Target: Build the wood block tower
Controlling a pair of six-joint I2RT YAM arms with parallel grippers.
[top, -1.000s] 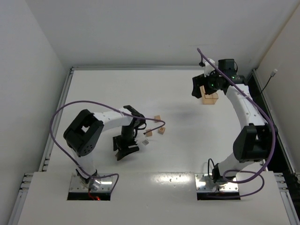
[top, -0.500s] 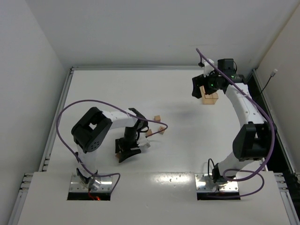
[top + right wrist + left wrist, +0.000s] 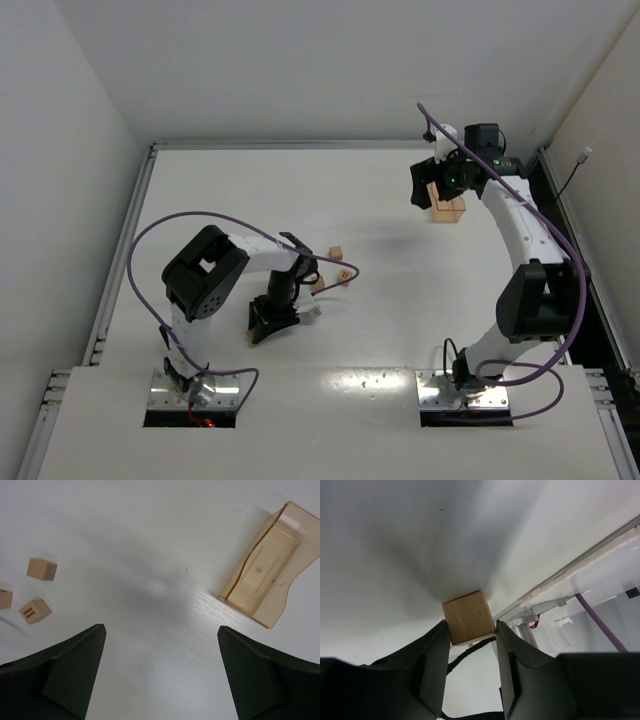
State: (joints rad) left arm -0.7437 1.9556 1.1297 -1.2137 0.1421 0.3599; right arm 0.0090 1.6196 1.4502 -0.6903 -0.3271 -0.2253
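- The left gripper [image 3: 470,625] had its two black fingers [image 3: 432,665] drawn in against a small light-brown wooden cube [image 3: 469,617]. One finger pressed on each opposite side face.
- The held cube sat squarely between the fingertips. Only its near part lay between the tips, and the rest reached out beyond them.
- The cube was right down at the white table [image 3: 395,555], with a dark shadow spreading from it. Whether it touched the surface or hung just above could not be told.
- In the top view the left gripper was low over the table, ahead of its own base, and the gripper's body hid all but a bit of the held cube.
- Three loose light-brown wooden cubes [image 3: 42,569] lay near that gripper, on its far right side and outside its jaws. One of them bore two short dark bars [image 3: 35,611], and another was cut off by the edge of the right wrist view.
- The right gripper [image 3: 160,629] stood spread wide with nothing between its fingers, only bare table.
- It hung at the far right of the table, just beside a pale tan open tray [image 3: 265,585]. The tray lay outside the jaws, and the loose cubes were well apart from it.
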